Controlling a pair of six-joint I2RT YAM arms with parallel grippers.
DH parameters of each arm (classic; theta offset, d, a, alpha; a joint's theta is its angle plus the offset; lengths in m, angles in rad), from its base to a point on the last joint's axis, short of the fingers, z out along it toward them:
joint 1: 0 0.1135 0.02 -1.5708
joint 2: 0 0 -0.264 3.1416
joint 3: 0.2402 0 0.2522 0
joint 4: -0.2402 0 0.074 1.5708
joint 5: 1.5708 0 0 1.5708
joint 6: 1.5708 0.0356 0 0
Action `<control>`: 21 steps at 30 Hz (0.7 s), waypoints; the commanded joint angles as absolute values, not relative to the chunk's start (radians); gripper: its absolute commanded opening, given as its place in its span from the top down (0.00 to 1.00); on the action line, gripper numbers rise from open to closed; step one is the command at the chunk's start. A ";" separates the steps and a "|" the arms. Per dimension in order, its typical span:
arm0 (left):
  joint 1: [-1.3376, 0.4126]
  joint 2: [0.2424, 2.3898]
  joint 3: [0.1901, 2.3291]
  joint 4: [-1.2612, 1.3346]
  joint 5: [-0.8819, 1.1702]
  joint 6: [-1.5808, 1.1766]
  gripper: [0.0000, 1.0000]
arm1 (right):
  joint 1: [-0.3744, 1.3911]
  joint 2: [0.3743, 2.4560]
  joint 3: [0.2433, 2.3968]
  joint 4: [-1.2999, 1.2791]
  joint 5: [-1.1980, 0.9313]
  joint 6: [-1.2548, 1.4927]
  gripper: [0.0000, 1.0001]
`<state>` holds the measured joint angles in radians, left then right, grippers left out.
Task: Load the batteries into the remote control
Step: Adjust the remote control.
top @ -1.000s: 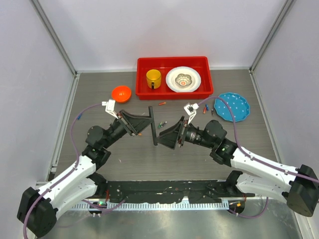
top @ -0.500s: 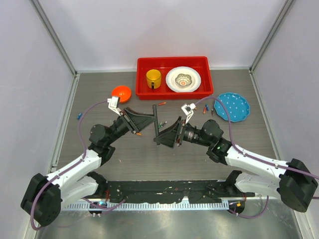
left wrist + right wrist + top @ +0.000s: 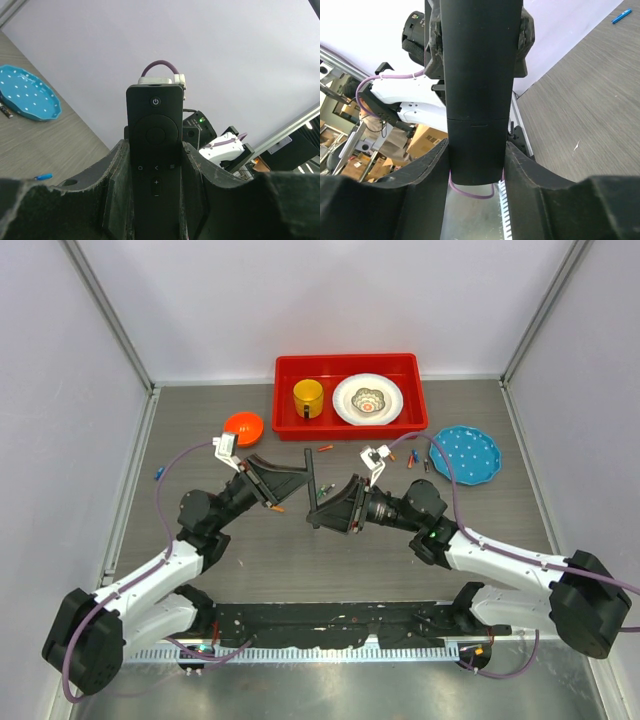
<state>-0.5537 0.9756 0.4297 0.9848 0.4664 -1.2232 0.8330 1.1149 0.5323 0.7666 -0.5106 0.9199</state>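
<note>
Grey table (image 3: 260, 550), white walls on 3 sides; open room mid-table and at near side. Red tray (image 3: 350, 360) sits at far edge, orange bowl (image 3: 243, 427) far left, blue plate (image 3: 470, 452) far right. Both arms reach inward and meet at centre. Remote control (image 3: 313, 480) is held btwn them. Left hand (image 3: 155, 165) is clenched on its button side. Right hand (image 3: 476, 160) is clamped on its long edges from the back. Batteries (image 3: 324, 448) lie loose near tray & plate.

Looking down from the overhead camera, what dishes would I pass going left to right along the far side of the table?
orange bowl → yellow mug → white plate → blue dotted plate. The mug and the white plate sit inside the red tray.
</note>
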 commanded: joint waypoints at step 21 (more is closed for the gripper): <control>-0.558 0.834 0.655 0.112 0.267 -0.857 0.00 | 0.978 0.986 0.847 -0.334 0.151 0.269 0.76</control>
<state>-0.5495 0.7521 0.5732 0.3275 0.2859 -0.9398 0.8852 0.9611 0.7666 -0.1123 -0.1516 0.4438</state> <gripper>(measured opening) 0.996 0.479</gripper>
